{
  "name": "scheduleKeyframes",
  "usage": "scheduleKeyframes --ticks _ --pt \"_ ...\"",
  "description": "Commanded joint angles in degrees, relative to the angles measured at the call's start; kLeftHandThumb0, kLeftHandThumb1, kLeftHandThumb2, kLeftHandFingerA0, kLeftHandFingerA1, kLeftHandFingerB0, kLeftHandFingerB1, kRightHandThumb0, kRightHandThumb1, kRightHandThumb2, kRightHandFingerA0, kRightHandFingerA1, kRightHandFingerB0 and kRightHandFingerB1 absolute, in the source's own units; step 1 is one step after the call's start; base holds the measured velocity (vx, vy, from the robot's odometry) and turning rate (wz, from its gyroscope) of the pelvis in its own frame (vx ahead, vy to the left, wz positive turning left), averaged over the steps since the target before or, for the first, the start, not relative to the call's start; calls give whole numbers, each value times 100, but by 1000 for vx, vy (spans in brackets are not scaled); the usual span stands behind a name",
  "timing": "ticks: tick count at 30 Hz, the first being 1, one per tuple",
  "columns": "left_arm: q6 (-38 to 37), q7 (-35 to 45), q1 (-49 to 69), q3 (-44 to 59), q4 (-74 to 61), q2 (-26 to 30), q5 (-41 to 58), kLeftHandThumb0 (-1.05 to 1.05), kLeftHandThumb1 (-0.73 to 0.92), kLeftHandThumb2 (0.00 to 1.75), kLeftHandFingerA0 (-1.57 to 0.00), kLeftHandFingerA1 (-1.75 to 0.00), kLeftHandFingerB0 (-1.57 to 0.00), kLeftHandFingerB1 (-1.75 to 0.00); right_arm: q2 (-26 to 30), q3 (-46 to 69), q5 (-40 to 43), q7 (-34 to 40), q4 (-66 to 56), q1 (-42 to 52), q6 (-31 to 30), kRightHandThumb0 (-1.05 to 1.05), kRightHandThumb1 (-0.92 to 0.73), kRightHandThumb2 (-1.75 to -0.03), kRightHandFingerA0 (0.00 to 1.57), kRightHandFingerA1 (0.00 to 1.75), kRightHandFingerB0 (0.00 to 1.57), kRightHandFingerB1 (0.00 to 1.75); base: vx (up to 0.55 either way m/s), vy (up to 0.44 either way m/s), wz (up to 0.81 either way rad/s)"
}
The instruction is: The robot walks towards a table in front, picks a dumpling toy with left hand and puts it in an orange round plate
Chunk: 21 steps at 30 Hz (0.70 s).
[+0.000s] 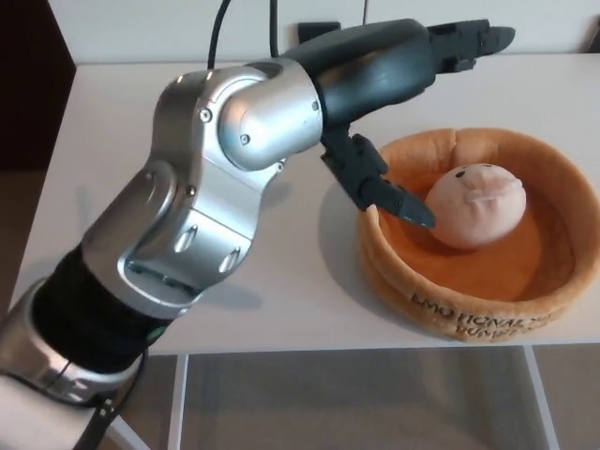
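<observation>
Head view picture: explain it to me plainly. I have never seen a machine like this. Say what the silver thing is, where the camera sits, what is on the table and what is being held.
The camera sits on a humanoid robot's head, looking down at a white table. The silver and black limb coming in from the picture's left is the robot's own left arm, ending in a black left hand with a thumb and two thick fingers. The fingers are spread apart and hold nothing. On the table lies a soft orange round plate with a raised rim. Inside it rests a pale pink dumpling toy with a small face. The thumb tip reaches over the plate's rim, close beside the toy. The right hand does not show.
</observation>
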State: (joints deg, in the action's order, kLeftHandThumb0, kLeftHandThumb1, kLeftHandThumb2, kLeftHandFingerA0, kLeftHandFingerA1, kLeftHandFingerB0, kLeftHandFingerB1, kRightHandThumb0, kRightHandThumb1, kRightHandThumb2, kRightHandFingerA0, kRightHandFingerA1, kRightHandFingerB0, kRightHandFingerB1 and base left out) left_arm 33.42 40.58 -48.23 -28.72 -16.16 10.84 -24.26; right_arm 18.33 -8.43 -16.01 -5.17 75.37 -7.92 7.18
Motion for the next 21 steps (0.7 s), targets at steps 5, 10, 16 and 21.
scheduleKeyframes --ticks 5,10,16,21 --pt "-1745 2862 5445 7067 -4384 1274 3356 -25 40 68 0 -6 0 -8 114 51 27 -53 113 404 -79 -39 -55 -56 76 64 46 37 0 0 0" --pt "-4061 2762 8807 7194 -3092 355 3097 -27 38 67 0 -7 -2 -19 22 123 100 55 150 724 -21 -36 -54 -56 81 74 46 39 0 0 0" --pt "-5806 1768 10657 6783 -1589 501 2101 -37 27 68 0 -21 0 -24 46 106 79 -47 177 763 6 -39 -53 -55 75 67 47 41 0 0 0" --pt "-6157 696 11271 6421 -650 1049 1120 -34 42 62 -5 -24 -12 -30 40 112 92 -43 140 767 -21 -40 -54 -56 69 73 45 43 0 0 0"
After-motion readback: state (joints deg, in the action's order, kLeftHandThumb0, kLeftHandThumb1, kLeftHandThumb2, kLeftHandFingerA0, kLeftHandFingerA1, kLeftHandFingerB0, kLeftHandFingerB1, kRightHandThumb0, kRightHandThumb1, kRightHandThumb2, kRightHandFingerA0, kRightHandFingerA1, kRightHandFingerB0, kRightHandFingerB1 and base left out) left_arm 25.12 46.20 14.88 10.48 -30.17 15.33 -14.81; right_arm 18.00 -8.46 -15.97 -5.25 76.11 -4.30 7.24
